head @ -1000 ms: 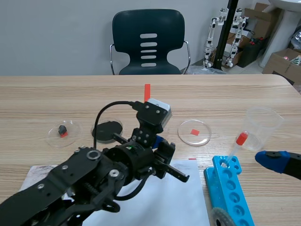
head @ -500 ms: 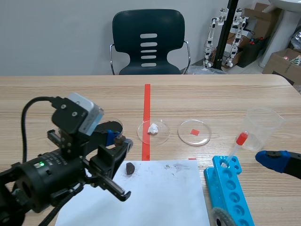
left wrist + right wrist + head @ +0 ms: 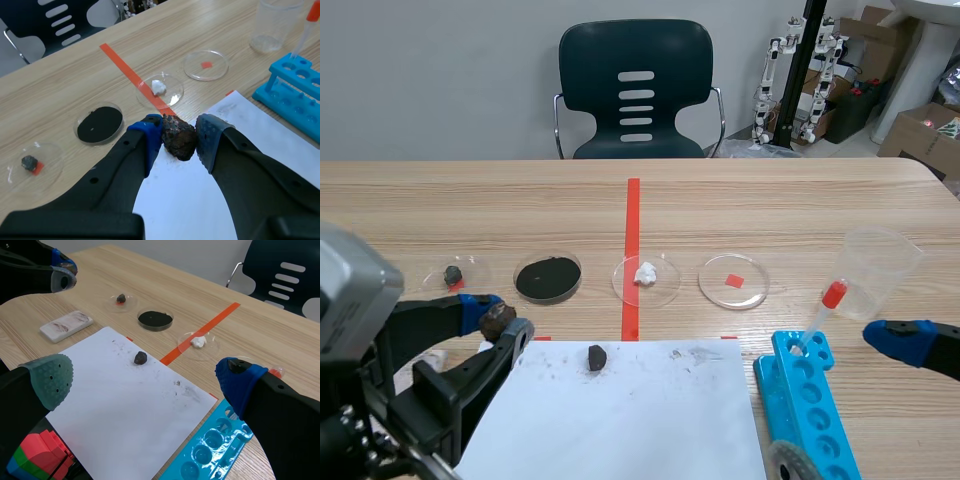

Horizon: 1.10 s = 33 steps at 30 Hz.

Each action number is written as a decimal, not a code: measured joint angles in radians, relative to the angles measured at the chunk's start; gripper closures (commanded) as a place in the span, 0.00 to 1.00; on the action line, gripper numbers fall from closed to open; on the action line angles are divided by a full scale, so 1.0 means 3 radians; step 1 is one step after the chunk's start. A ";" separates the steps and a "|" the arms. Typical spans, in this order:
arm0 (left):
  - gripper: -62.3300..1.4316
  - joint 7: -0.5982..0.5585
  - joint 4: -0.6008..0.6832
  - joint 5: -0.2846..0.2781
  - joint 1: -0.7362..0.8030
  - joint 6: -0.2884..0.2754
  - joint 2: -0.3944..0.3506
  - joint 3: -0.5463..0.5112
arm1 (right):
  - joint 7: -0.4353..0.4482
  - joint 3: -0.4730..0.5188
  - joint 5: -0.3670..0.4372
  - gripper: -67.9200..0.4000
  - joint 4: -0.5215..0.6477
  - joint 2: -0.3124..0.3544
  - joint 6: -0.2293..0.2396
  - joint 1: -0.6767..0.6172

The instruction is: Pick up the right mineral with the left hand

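Observation:
My left gripper (image 3: 500,326) hangs above the paper's left corner, shut on a dark brown, rough mineral (image 3: 498,316). In the left wrist view that mineral (image 3: 178,143) is pressed between the blue and grey-green pads. A smaller dark mineral (image 3: 597,357) lies on the white paper (image 3: 650,420), to the right of the held one; the right wrist view shows it (image 3: 140,358) ahead of my right gripper (image 3: 145,382). That gripper stands open and empty at the table's right side, with one blue fingertip (image 3: 905,340) showing in the scene view.
A row of petri dishes lies beyond the paper: a small rock (image 3: 452,273), black powder (image 3: 548,277), a white bit (image 3: 646,275), a red square (image 3: 733,281). A blue tube rack (image 3: 810,395), a red-capped pipette (image 3: 825,305) and a plastic beaker (image 3: 875,265) stand right. A white block (image 3: 66,326) lies left of the paper.
My left arm has drawn back from over the paper's middle to the left and toward the robot, carrying the brown mineral. One mineral stays on the paper. The right arm is unmoved.

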 measured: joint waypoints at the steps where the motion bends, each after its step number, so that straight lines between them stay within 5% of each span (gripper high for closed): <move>1: 0.82 -0.0022 0.0011 0.0000 0.0075 0.0003 0.0000 -0.0033 | 0.0000 0.0000 0.0000 0.13 0.0000 0.0000 0.0001 0.0000; 7: 0.82 -0.0448 0.0089 0.0056 0.0455 0.0004 0.0000 -0.0244 | 0.0000 0.0000 0.0000 0.13 0.0000 0.0000 0.0000 0.0000; 14: 0.82 -0.0871 0.0122 0.0473 0.0777 0.0003 0.0000 -0.0306 | 0.0000 0.0000 0.0000 0.13 0.0000 0.0000 0.0000 0.0000; 33: 0.82 -0.0913 0.0122 0.0467 0.0707 0.0008 0.0000 -0.0306 | 0.0000 0.0000 -0.0001 0.13 0.0000 0.0000 0.0000 0.0000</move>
